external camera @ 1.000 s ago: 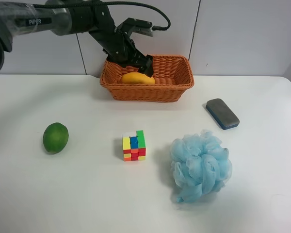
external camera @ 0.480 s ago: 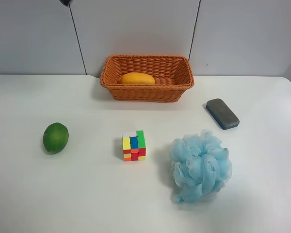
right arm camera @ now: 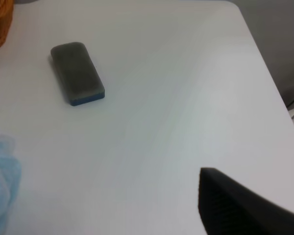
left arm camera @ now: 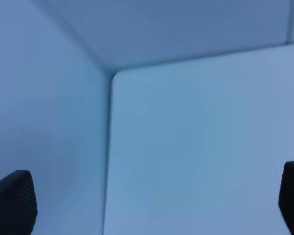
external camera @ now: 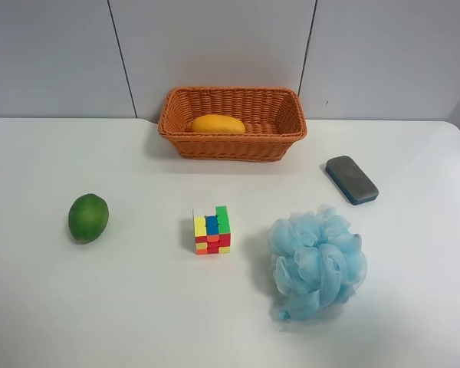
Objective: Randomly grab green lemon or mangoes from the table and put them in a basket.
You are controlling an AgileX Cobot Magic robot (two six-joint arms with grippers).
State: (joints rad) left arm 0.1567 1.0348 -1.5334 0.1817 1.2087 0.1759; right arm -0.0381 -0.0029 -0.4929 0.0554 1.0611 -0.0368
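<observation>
On the white worktop (external camera: 138, 322), well apart from the rectangular orange-brown wicker basket (external camera: 231, 146), lay the small glossy dark-green oval lemon (external camera: 88, 218), untouched and on its side, while the elongated yellow-orange mango (external camera: 218, 124) already rested inside the basket near one end. My judgement was that the lemon's smooth rounded skin could let it roll or squirt out from under a closing grip, and with bare worktop around it nothing would stop it. A carry across to the basket might also clip the multicoloured puzzle cube (external camera: 212, 230) standing between the lemon and the fluffy pale-blue bath pouf (external camera: 317, 263), or catch the basket's flared rim on the way in. A dark grey eraser block with a blue base (right arm camera: 77, 73) lay off to the far side, clear of that route. No arm showed in the high view. The left tool (left arm camera: 147, 198) had its two dark fingertips (left arm camera: 12, 200) spread wide with nothing between them; of the right tool only one dark finger (right arm camera: 235, 205) showed, so I could not tell its state
</observation>
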